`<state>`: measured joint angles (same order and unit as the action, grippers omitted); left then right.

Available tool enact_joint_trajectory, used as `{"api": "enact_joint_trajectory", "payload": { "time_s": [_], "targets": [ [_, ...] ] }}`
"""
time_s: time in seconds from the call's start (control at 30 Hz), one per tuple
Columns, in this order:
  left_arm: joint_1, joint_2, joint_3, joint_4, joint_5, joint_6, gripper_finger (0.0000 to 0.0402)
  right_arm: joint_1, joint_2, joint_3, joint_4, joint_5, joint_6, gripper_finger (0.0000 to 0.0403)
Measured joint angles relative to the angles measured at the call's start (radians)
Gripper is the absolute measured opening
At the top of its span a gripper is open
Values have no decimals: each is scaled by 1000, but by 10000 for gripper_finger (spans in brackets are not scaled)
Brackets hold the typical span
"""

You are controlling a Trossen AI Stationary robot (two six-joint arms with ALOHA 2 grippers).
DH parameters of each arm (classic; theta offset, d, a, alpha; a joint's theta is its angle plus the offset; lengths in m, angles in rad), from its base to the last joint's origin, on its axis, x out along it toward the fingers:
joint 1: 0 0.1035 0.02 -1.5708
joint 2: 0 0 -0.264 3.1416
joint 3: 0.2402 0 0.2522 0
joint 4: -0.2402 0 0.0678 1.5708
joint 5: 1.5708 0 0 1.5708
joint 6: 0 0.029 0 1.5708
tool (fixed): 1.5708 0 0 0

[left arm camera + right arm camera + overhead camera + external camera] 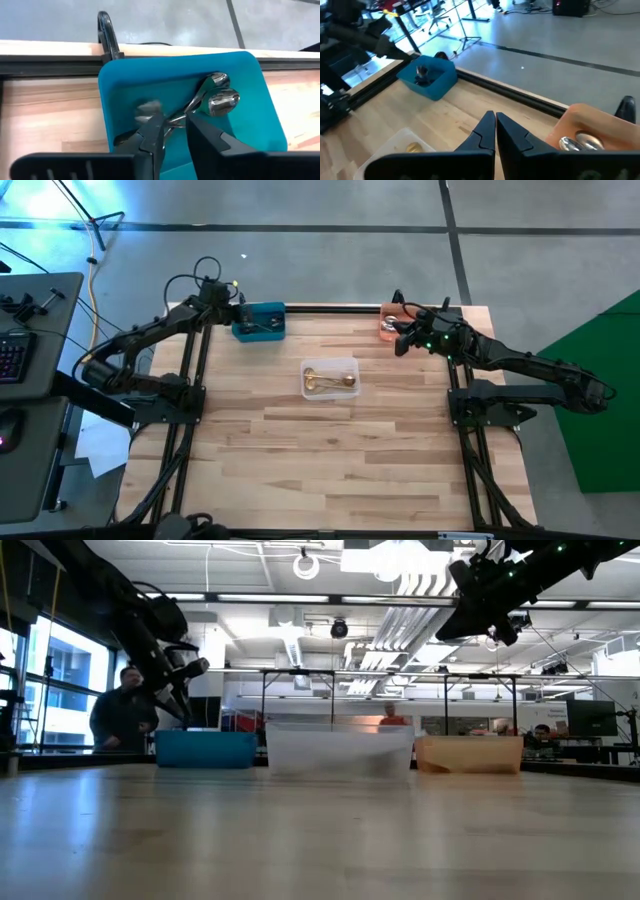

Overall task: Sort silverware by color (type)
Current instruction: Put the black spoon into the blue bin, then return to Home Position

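Observation:
My left gripper (246,316) (172,122) hovers open above the blue bin (260,321) (185,95) at the table's far left. Dark shiny spoons (215,92) lie on the bin's floor, and one handle passes under the gap between my fingers. A blurred pale shape (147,111) sits by one finger; what it is, I cannot tell. My right gripper (401,340) (495,119) is shut and empty, raised beside the orange bin (390,322) (590,130), which holds silver spoons (577,142). Gold spoons (330,380) lie in the clear bin (350,365).
The blue and orange bins stand along the far side, the clear (340,750) bin between them but nearer the table's middle. A black rail (50,65) runs along the far edge behind them. The wooden tabletop (330,460) stretches toward the near edge. People stand in the room beyond (120,710).

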<state>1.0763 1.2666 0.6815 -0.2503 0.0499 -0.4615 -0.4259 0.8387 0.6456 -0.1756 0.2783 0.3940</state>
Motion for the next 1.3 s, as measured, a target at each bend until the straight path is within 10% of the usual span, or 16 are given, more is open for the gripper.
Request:
{"api": "enact_joint_trajectory", "payload": {
  "time_s": [0.47,0.87,1.3],
  "targets": [
    [-49,-149,0,-57,13,141,94,0,0,0,0,-1,54,0],
    [-429,-257,0,164,16,170,7,47,-22,0,77,-95,-106,0],
    [-737,-144,0,436,12,203,0,250,-258,-127,116,-66,-189,0]
  ]
}}
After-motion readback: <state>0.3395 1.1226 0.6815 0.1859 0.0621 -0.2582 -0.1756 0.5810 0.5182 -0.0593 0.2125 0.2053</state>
